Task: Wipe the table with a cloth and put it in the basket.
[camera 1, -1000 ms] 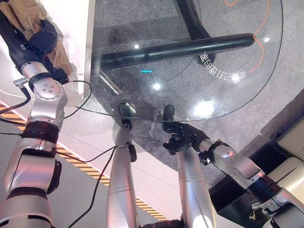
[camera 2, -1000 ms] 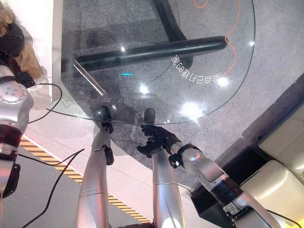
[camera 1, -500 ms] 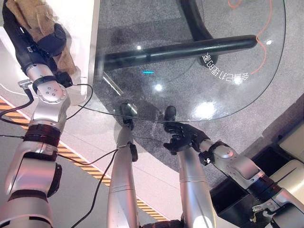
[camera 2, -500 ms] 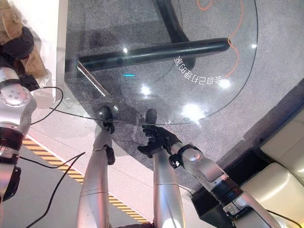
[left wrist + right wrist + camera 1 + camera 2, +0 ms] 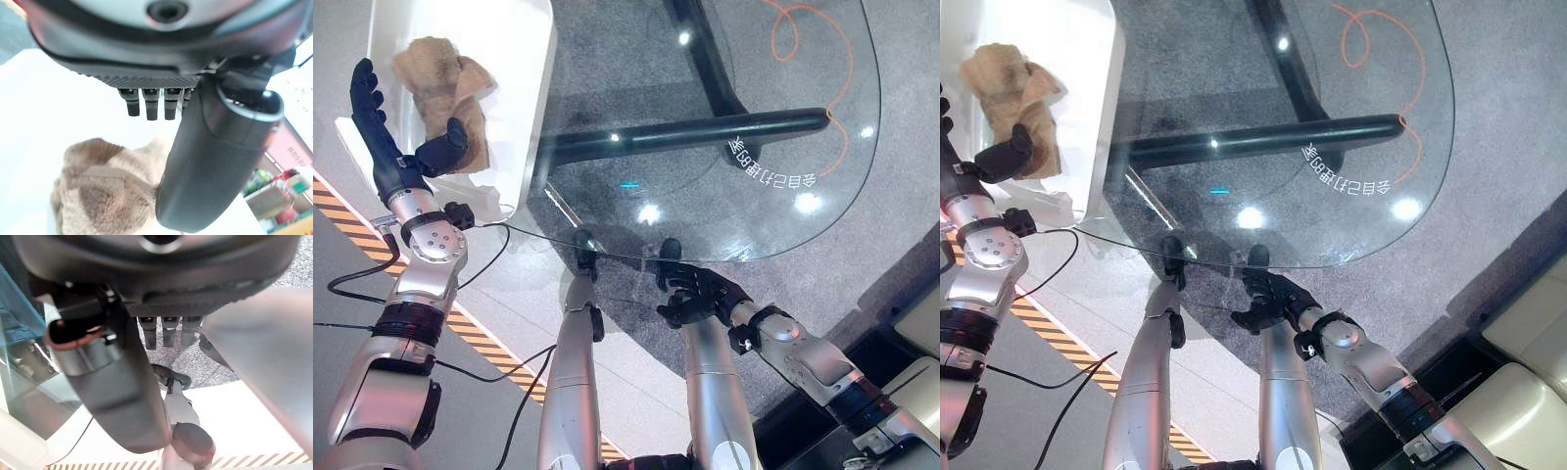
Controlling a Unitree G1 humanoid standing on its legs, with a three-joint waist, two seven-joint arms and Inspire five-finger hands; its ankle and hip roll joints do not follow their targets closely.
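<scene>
Hovering my released left hand (image 5: 386, 147) beside the cloth (image 5: 445, 88), I am judging it soft, light; grab its bunched middle.

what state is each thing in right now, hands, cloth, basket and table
left hand: open, fingers straight, thumb hovering above the cloth
right hand: open, relaxed, idle below the table's near edge
cloth: crumpled, lying in the basket
basket: white, holding the cloth
table: glass, bare
</scene>
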